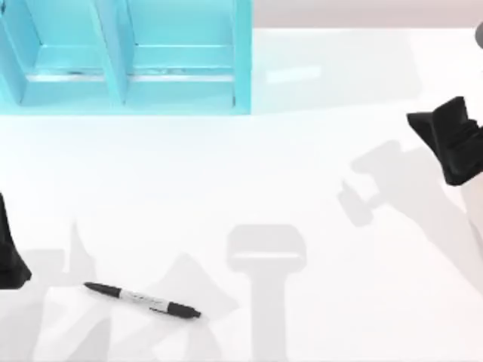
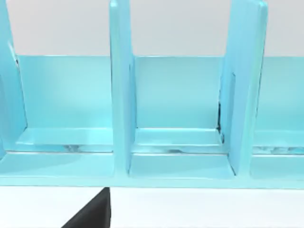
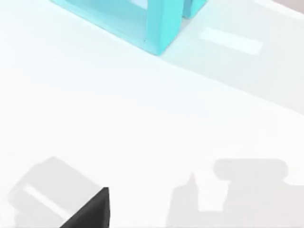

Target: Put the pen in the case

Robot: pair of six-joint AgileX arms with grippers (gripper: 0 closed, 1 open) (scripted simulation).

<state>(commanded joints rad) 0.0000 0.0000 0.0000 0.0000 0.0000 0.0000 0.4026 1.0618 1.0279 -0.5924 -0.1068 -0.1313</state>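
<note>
The pen (image 1: 143, 299), slim and black with a pale band round its middle, lies flat on the white table near the front left, tilted slightly. The case (image 1: 240, 53), a light turquoise box with upright dividers, stands at the back left; the left wrist view looks into its compartments (image 2: 178, 109) and the right wrist view catches its corner (image 3: 161, 26). My left gripper (image 1: 10, 256) hangs at the table's left edge, a short way left of the pen and apart from it. At the right edge, far from both things, is my right gripper (image 1: 450, 139).
The white table (image 1: 302, 173) stretches open between the case, the pen and the right arm. Grey shadows of the arms fall across its front and right parts.
</note>
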